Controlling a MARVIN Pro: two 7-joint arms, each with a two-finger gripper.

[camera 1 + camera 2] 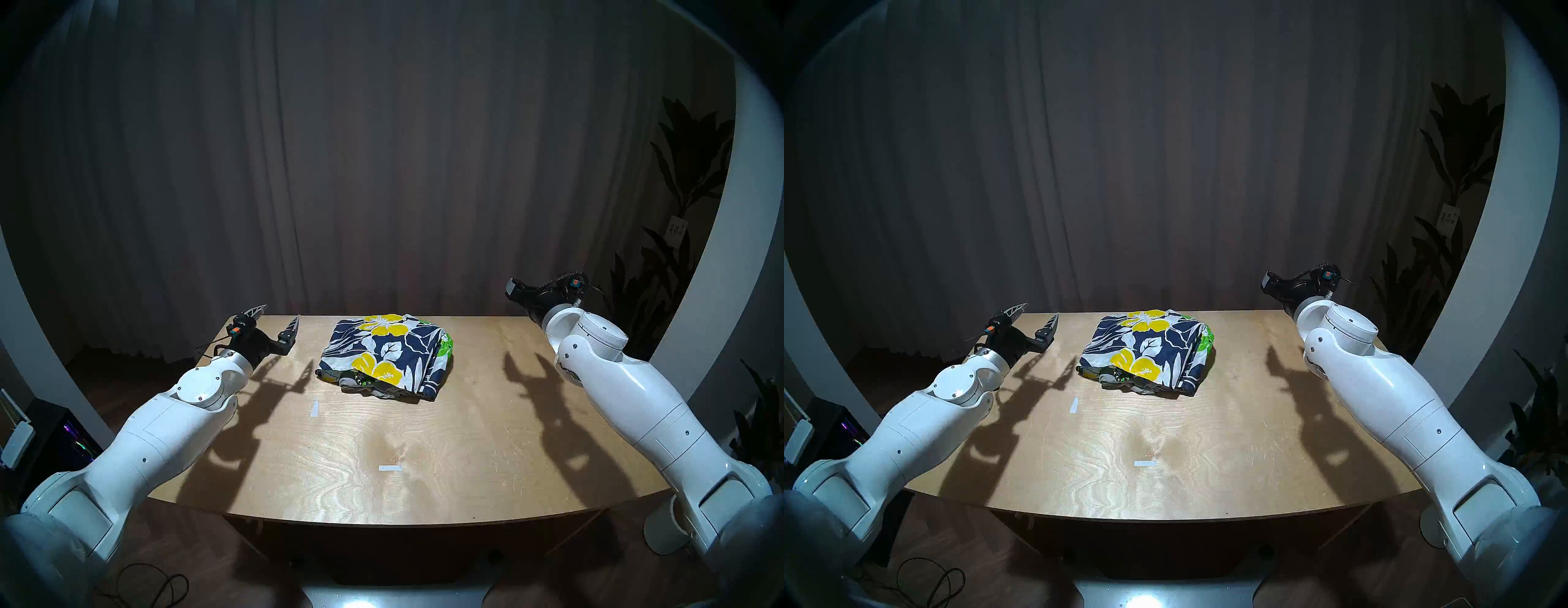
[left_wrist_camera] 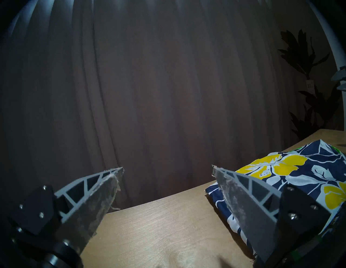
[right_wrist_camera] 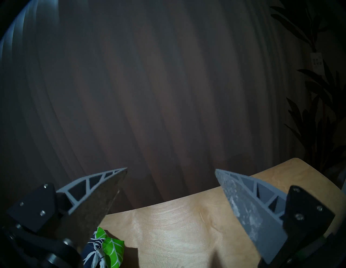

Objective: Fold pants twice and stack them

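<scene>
The floral shorts (image 1: pixel 384 356) lie folded mid-bench (image 1: pixel 424 467). Both pincers, left (image 1: pixel 278 320) and right (image 3: pixel 171 169), gape wide and hold nothing. Keep both clear of the pile.

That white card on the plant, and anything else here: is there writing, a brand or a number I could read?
Card on the plant: dark marks, too small and blurred to read.
Tape strips on the table: blank.
Shorts: floral print only, no words.
Robot arms: no label readable.
</scene>
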